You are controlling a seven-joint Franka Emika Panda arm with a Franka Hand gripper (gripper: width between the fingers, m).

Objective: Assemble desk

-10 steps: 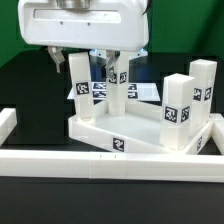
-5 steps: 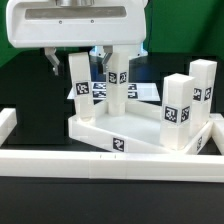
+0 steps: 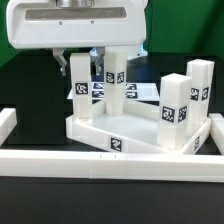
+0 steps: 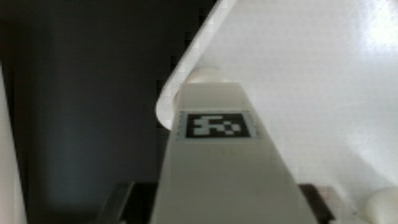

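The white desk panel lies on the table with its rim up. Four white tagged legs stand upright in its corner sockets: one toward the exterior view's left, one behind it, and two on the right. My gripper hangs from above over the top of the left leg, one finger on each side. In the wrist view that leg fills the space between the dark fingers and runs down to the panel. My gripper looks shut on it.
Low white border bars run along the front, the left and the right of the work area. The marker board lies flat behind the panel. The back leg stands close beside the gripper.
The fingers have closed inward from wide open onto the sides of the left leg. The arm has stayed in place; the panel and legs have shifted slightly to the exterior view's left.
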